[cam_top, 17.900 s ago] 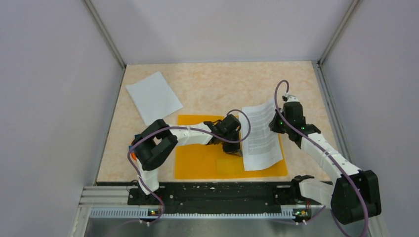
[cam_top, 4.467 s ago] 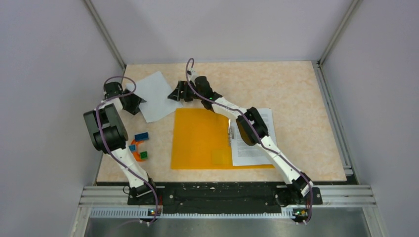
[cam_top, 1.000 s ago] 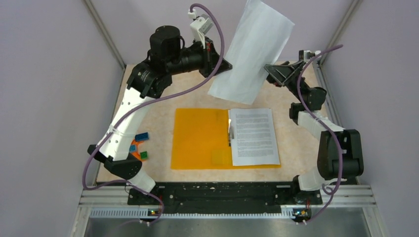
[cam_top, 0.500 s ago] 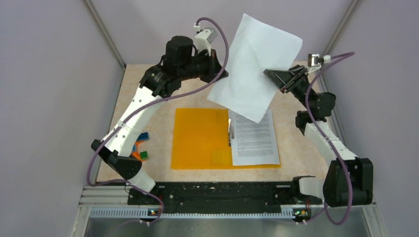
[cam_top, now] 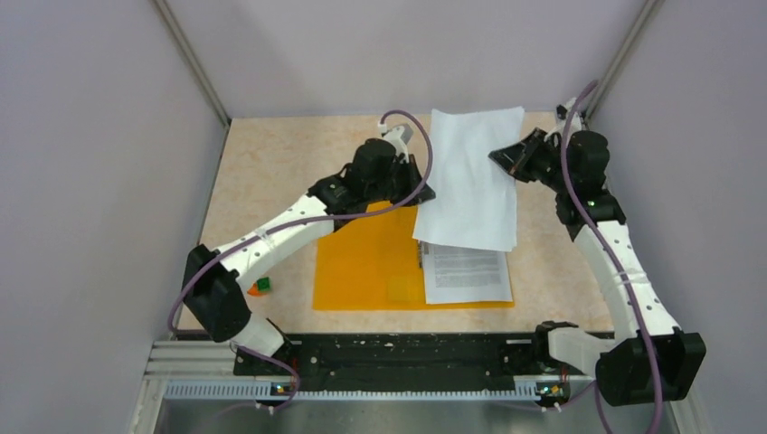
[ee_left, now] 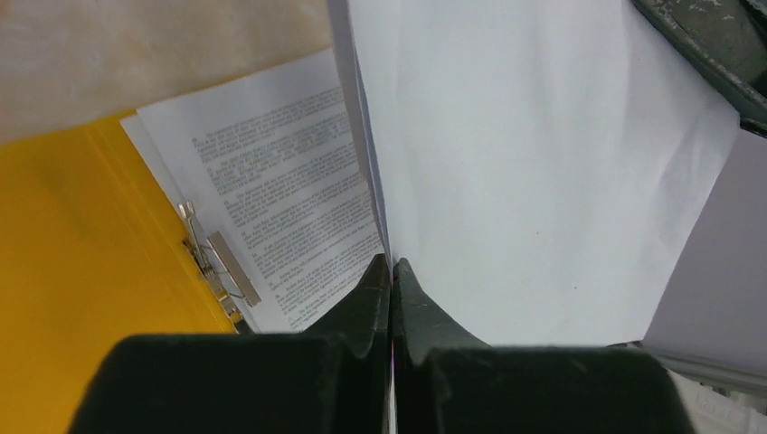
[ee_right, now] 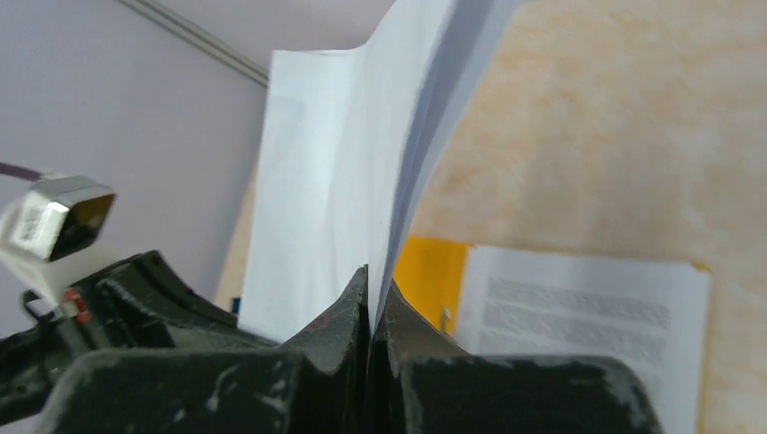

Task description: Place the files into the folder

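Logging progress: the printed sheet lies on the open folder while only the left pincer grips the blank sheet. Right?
Not only the left pincer: the right wrist view shows the right pincer shut on the blank sheet too. The printed sheet does lie on the open folder.

— What moves in your cell?
— Your blank sheet comes down from mid-air, left gripper and right gripper sinking with it; seen from above, its near edge now overlaps the far end of your printed sheet.
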{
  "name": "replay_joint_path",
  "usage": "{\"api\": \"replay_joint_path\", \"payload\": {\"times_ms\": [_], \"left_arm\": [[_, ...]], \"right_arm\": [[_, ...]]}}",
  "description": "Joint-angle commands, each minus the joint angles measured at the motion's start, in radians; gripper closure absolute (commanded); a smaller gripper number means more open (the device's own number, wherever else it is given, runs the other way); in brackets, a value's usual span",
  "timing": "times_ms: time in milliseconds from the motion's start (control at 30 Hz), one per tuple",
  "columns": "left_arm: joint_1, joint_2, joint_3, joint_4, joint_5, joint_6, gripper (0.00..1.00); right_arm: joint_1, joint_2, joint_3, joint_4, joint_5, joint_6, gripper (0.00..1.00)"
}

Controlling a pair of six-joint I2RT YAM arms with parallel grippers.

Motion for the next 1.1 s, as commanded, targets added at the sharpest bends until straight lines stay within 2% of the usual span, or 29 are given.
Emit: {"api": "replay_joint_path", "payload": {"times_ms": [0, 267, 467, 767, 1067], "left_arm": [[-0.067, 0.013, -0.114, 0.192, -0.088, -0.171, 1.00], [-0.159, 0.182, -0.166, 0.190, -0.139, -0.276, 1.00], [-0.202, 0.247, -0.220, 0.218, -0.224, -0.308, 1.00], [-0.226, 0.277, -0.228, 0.193, -0.266, -0.334, 1.00], [-0.227, 0.336, -0.169, 0.144, -0.288, -0.328, 1.00]], "right_arm": [[0.037, 0.001, 0.001, -0.333, 0.252, -0.220, 1.00], [0.113, -0.009, -0.200, -0.308, 0.430, -0.245, 1.00], [0.133, -0.004, -0.335, -0.201, 0.460, -0.239, 1.00], [0.161, 0.053, -0.333, -0.156, 0.512, -0.273, 1.00], [0.192, 0.169, -0.245, -0.118, 0.562, -0.286, 1.00]]}}
